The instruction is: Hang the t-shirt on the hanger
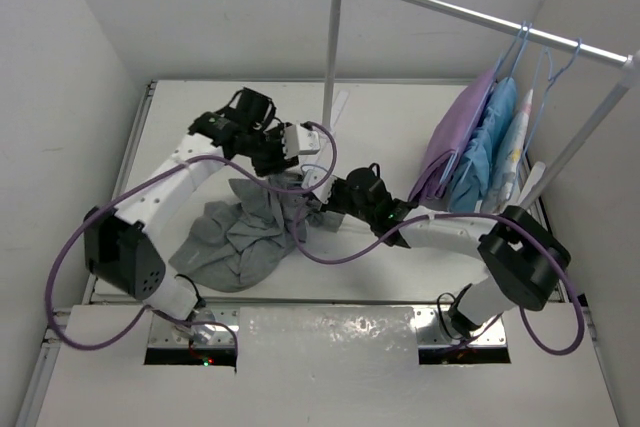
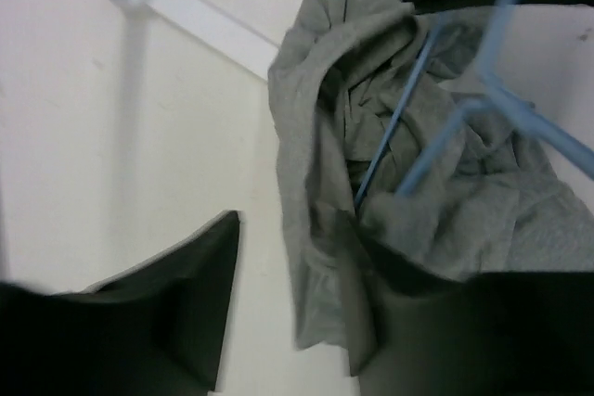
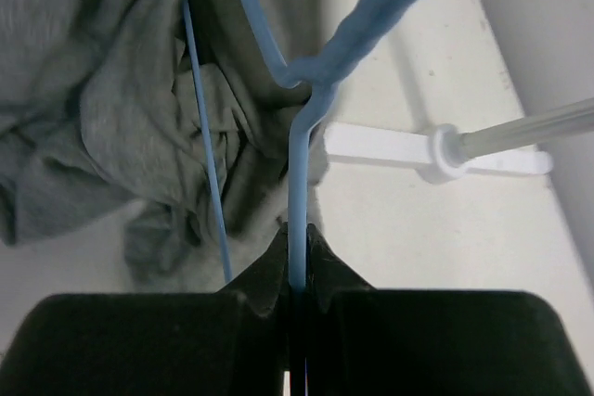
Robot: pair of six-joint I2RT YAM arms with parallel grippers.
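The grey t-shirt [image 1: 235, 237] lies crumpled on the table left of centre, and its upper part is lifted toward the two grippers. The pale-blue wire hanger [image 3: 297, 173] has its arms reaching into the shirt's folds [image 3: 93, 90]. My right gripper [image 3: 297, 234] is shut on the hanger's wire just below the twisted neck, and in the top view it sits at the shirt's right edge [image 1: 330, 197]. My left gripper [image 2: 292, 229] is open, with shirt fabric [image 2: 316, 90] draped against its right finger [image 2: 445, 331]. The hanger [image 2: 501, 104] shows just beyond it.
A white clothes rack stands behind, with its upright pole [image 1: 330, 47] close to both grippers and its foot [image 3: 436, 150] on the table. A purple garment [image 1: 455, 142] and a light-blue garment [image 1: 490, 142] hang from its bar [image 1: 480, 17] at the right. Walls enclose the table.
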